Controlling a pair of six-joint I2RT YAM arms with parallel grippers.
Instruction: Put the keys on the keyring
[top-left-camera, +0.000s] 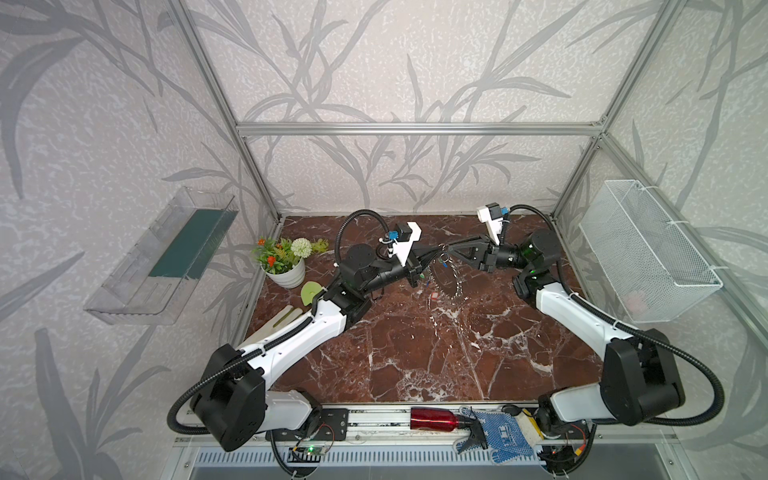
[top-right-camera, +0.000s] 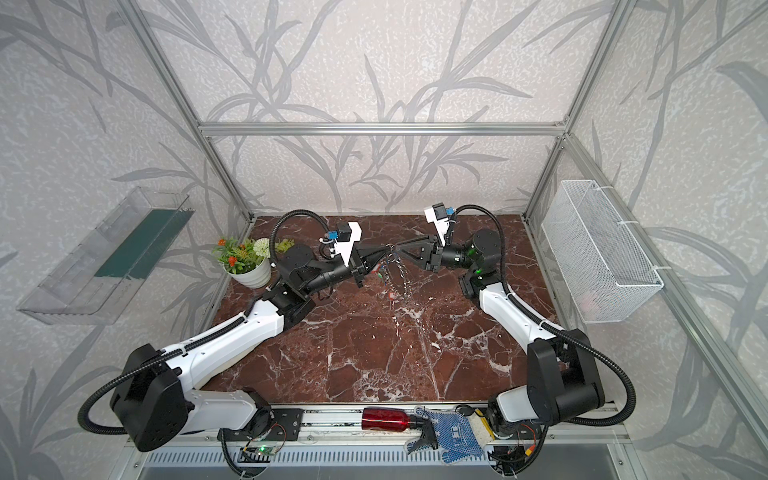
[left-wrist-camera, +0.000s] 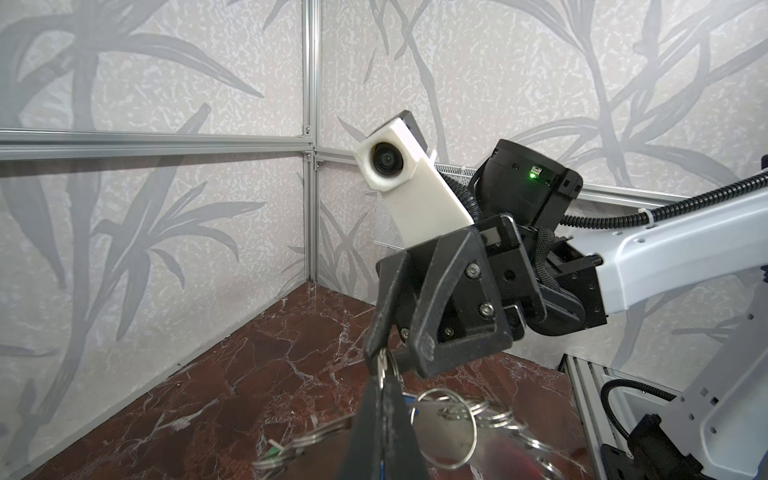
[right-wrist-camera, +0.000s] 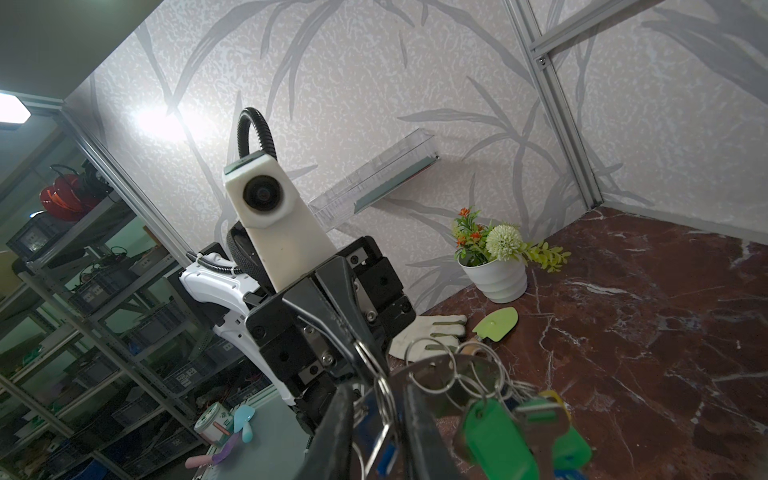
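Left end effector (right-wrist-camera: 360, 347): jaws fully together, pinched on the keyring (top-left-camera: 457, 282) at its fringed rim. It carries the keyring clear of the counter (top-left-camera: 415, 353).

Right end effector (left-wrist-camera: 384, 353): tip to tip with the left, jaws narrow about a small split ring (left-wrist-camera: 383, 360) on the same rim. Clamped or just short of it: cannot tell.

Keyring hangs tilted under the two tips, over the back half of the counter, about midway between the side edges. Keys (right-wrist-camera: 540, 419) bunch on it: green tag (right-wrist-camera: 494, 432), yellow tag (right-wrist-camera: 555, 395), blue tag (right-wrist-camera: 386, 455). Red-tagged key (top-left-camera: 435, 296) shows just below the keyring, apparently lying on the counter, not certain.

Further out: plant pot (top-left-camera: 289, 274) near the back left corner, green scoop (top-left-camera: 309, 291) and glove (top-left-camera: 282, 318) by the left edge. All are well apart from the work.

Judgement: a ring is being secured for threading.

Risks:
- The left pinch is thin. A sideways pull from the right could twist the keyring out and drop it.
- Rings crowd together, so the right tips may catch two, or the wrong one.
- Tips sit almost touching, so a small misalignment means finger-on-finger contact.
- Hanging keys can swing and snag a finger.
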